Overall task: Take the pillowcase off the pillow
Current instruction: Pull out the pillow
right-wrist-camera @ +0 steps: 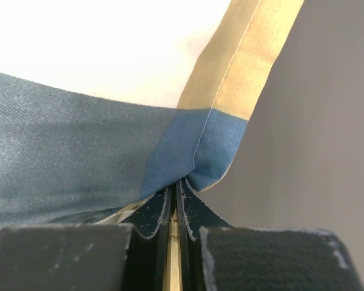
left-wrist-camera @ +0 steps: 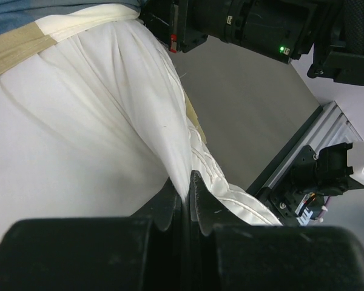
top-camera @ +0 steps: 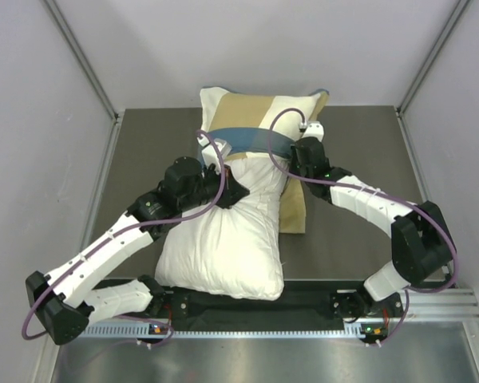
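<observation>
On table (top-camera: 359, 159), L claw (left-wrist-camera: 183, 183) pinching pillow (left-wrist-camera: 79, 127), R claw (right-wrist-camera: 176, 187) pinching pillowcase (right-wrist-camera: 73, 139) blue edge

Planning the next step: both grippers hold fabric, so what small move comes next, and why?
Probably open the right gripper, shut on the pillowcase at its blue edge, and take a new grip on the cover, with the left gripper pinching the pillow; the cover sits only on its far end.
</observation>
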